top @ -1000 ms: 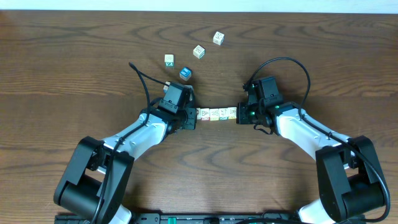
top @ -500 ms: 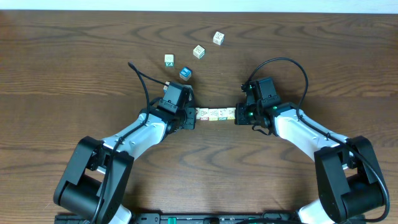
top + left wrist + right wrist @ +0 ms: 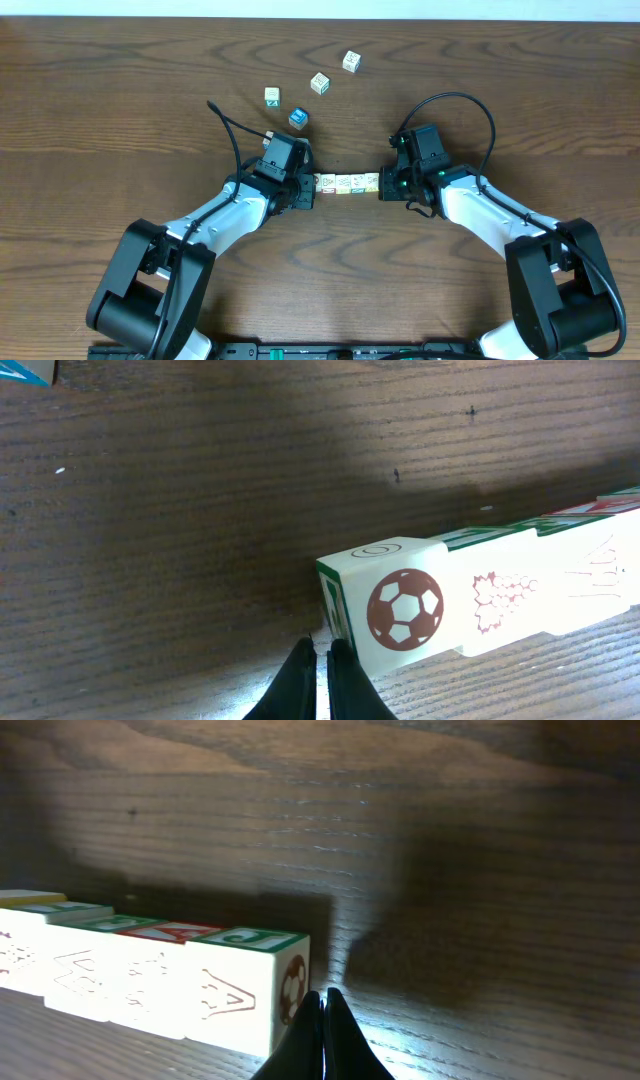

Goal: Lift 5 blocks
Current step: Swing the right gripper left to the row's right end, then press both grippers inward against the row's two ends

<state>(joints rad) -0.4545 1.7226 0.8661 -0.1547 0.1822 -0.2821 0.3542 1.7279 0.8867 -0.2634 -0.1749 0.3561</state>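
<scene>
Blocks lined between closed fingers (both arms).

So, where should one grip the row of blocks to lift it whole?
At its two end faces, one shut hand pressing inward from each side: left hand, right hand. The row of blocks lies straight, cubes face to face, so end pressure probably holds it together.

The table is dark brown wood with wavy lines in it. Four small cubes lie loose on its far part, in a bent line, and none of them touch. The blue-topped cube is nearest. Just up and left of it sits the white cube with teal edges. Farther right come a pale slanted cube and the farthest pale cube.
</scene>
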